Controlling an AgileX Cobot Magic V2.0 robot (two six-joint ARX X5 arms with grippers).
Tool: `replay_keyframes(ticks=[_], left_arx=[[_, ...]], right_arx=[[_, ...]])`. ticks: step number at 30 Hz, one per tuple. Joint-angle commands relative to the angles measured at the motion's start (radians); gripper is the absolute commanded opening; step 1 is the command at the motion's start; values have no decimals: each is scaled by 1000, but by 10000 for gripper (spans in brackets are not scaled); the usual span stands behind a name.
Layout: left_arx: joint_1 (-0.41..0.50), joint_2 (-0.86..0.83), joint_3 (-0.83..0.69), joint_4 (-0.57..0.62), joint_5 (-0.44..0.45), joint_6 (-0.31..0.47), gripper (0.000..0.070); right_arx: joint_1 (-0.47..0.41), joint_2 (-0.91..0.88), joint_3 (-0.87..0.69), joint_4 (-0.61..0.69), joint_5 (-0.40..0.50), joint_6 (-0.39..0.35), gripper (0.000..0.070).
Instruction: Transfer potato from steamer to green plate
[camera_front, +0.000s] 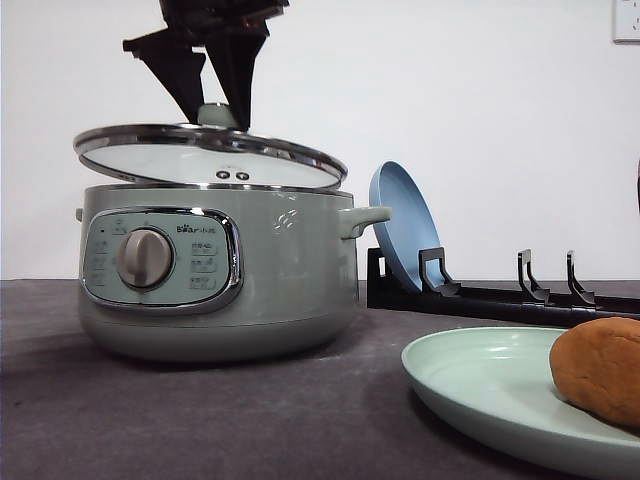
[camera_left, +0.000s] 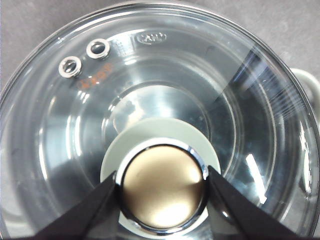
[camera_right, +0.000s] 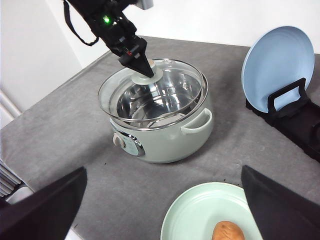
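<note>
Front view evidence suggests the transfer is already done: the potato (camera_front: 600, 370) is seen lying on the green plate (camera_front: 480, 385) near the surface's front right edge, well apart from the steamer (camera_front: 215, 275). The glass lid (camera_front: 210, 150) is held tilted just above the pot's rim, its knob (camera_left: 162, 187) pinched by the left gripper (camera_left: 162, 182). The right gripper (camera_right: 162, 210) is held above the plate, fingers (camera_right: 45, 210) spread and empty. Only the lid's replacement appears left.
</note>
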Motion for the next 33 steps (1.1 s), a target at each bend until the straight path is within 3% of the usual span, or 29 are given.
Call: replay_keyframes(ticks=[1,27,33], left_arx=[[-10,23,34,19,-1,-2,0],[-16,52,34,59,0,24,0],[-16,58,32,44,16,-17,0]], right_arx=[[5,2,16,8,4,-4,624],[5,2,16,9,53,-12,624],[5,2,16,17,53,-11,624]])
